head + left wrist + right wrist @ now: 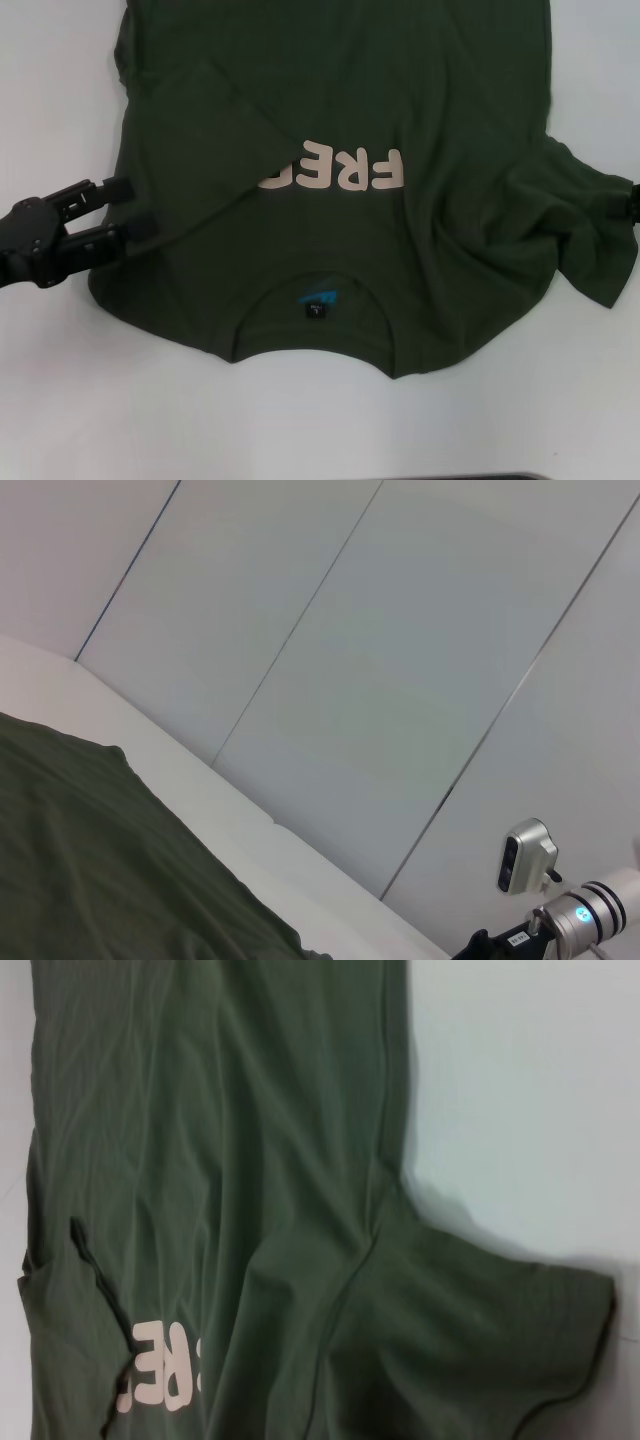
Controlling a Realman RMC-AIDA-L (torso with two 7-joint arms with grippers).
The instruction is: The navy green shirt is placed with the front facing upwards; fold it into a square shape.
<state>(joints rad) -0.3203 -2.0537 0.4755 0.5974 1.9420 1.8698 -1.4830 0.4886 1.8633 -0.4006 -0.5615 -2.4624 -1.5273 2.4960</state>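
The navy green shirt [400, 90] lies front up on the white table, collar with its blue label [318, 298] nearest me. Its left side and sleeve are folded inward over the chest, hiding part of the pale lettering [345, 170]. The right sleeve [585, 235] is spread out and rumpled. My left gripper [128, 210] is open at the shirt's left folded edge, its fingers well above the cloth. Only a dark sliver of my right gripper [632, 200] shows at the right edge, by the right sleeve. The right wrist view shows the shirt [230, 1160] and its spread sleeve [480, 1340].
White table [90, 400] surrounds the shirt on the left, front and right. In the left wrist view, a pale panelled wall [380, 660] stands beyond the table, with the right arm's wrist [585, 915] and its camera low in the corner.
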